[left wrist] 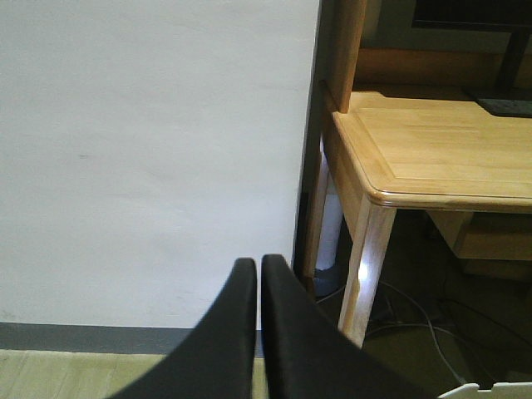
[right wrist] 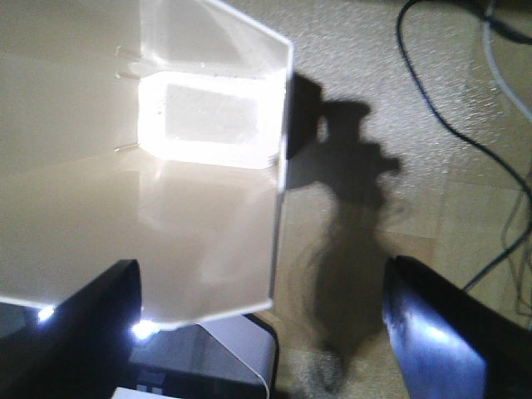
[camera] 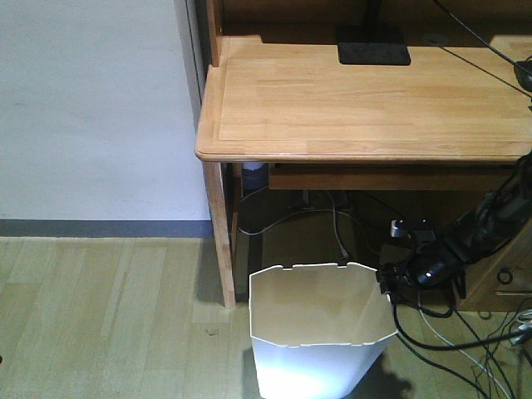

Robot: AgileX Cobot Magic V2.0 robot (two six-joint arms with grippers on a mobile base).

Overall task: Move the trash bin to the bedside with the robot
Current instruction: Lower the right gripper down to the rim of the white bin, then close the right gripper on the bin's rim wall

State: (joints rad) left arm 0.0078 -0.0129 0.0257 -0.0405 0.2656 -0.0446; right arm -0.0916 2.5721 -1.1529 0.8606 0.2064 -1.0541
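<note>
**Front view.** The bin (camera: 316,366) stands on the floor (camera: 100,316) at 6 o'clock, just below the desk's (camera: 357,100) near edge; no bed is in sight. My right gripper (camera: 387,279) sits at the rim's 3 o'clock, spread wide with one finger on each side of the wall, not clamped. My left gripper (left wrist: 258,266) is pressed together on nothing. I judge that the carry has not begun: grasp, haul and placing all remain.

You seem to be in a home study or bedroom corner. A light wooden worktop (camera: 366,100) carries a black flat monitor foot (camera: 373,43), with grey and black cables (camera: 336,226) trailing beneath. A plain white wall (camera: 91,108) with grey skirting (camera: 100,228) meets a pale wood-plank floor (camera: 100,316), where a white faceted plastic trash bin (camera: 320,366) stands.
</note>
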